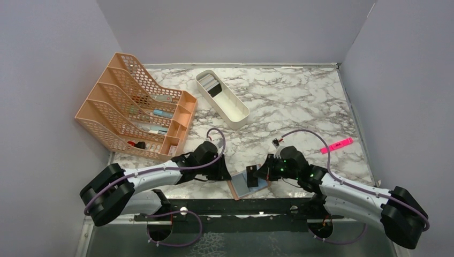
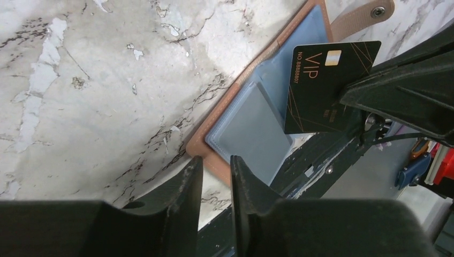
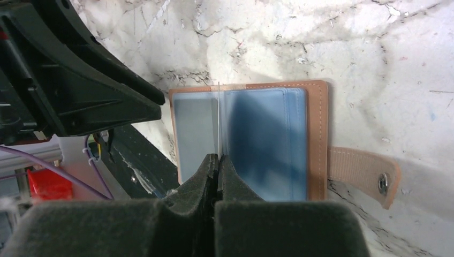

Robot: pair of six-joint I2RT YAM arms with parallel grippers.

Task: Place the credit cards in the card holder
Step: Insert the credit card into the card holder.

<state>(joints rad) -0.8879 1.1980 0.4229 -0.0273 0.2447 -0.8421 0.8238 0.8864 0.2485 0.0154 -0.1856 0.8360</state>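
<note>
- far left, the rack [image 1: 134,112] plays no part in this step, so i keep clear of it.
- ahead of me the tray [image 1: 235,115] holds other cards [image 1: 210,84], grey and dark. they wait for later turns, i judge.
- my left gripper [image 2: 215,160] sits low at the holder's near corner. its jaws are parted by a narrow gap with nothing clearly between them, and i cannot tell whether they touch the tan edge. its best use, i think, is to pin that edge so the holder cannot slide.
- the holder [image 2: 251,128] lies open and flat at the near edge of the table, clear blue sleeves up and snap strap splayed out.
- the card [image 2: 321,91], black with gold "vip" lettering, stands on edge over the sleeves, about where two of them meet. i cannot tell if it touches them.
- my right gripper [image 3: 218,158] is pressed together, pinching that card. to do this well i should line its lower edge up with a sleeve mouth, tilt it shallow, start one corner in and slide gently. a straight push could buckle the plastic or shove the holder off the edge.
- far right, the highlighter [image 1: 337,145] lies well apart.
</note>
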